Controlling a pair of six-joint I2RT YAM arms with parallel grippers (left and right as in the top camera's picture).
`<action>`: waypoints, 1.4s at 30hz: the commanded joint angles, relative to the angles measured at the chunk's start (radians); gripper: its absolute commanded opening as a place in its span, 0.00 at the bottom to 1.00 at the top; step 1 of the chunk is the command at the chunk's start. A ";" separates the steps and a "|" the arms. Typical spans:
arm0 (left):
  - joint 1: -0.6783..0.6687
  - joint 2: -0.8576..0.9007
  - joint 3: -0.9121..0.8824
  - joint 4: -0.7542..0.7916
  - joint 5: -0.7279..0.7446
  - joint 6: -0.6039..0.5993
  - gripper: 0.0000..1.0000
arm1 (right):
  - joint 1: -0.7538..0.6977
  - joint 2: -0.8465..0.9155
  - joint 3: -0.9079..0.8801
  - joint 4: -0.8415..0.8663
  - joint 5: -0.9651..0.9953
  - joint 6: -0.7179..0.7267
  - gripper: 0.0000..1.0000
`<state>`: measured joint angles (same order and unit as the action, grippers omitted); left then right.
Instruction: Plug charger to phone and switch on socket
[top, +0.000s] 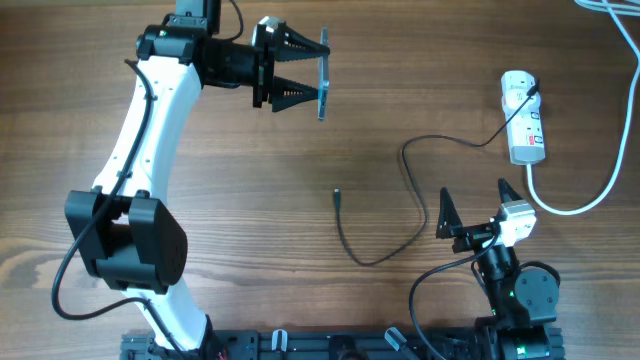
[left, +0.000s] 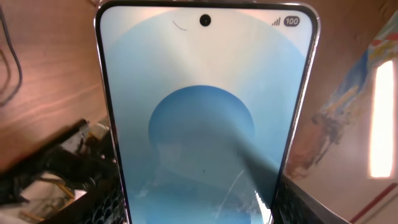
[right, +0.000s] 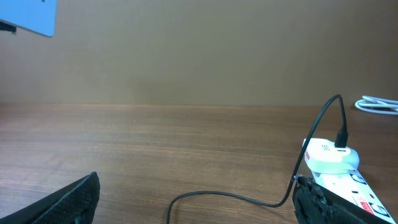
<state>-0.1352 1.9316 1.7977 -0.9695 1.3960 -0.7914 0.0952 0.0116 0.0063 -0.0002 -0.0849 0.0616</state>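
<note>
The left gripper (top: 312, 72) is clamped on the phone (top: 324, 105), holding it on edge in the air above the wooden table (top: 250, 200) with its blue screen lit. On the far side, the right gripper (top: 473, 195) sits low with its fingers spread wide and nothing between them, near the white socket (top: 524, 125). The black charger (top: 420, 215) runs from the socket and loops across the wood. Its free end lies loose between the two arms.
</note>
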 joint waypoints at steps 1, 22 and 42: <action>0.008 -0.035 0.003 0.040 -0.004 0.002 0.66 | -0.001 -0.008 -0.001 0.003 0.009 -0.009 1.00; 0.008 -0.035 0.003 0.087 -0.359 0.229 0.66 | -0.001 -0.008 -0.001 0.003 0.009 -0.009 1.00; 0.008 -0.035 0.003 0.084 -0.366 0.238 0.66 | -0.001 -0.008 -0.001 0.003 0.009 -0.009 1.00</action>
<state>-0.1352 1.9316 1.7977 -0.8894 1.0142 -0.5800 0.0952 0.0116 0.0063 -0.0002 -0.0849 0.0616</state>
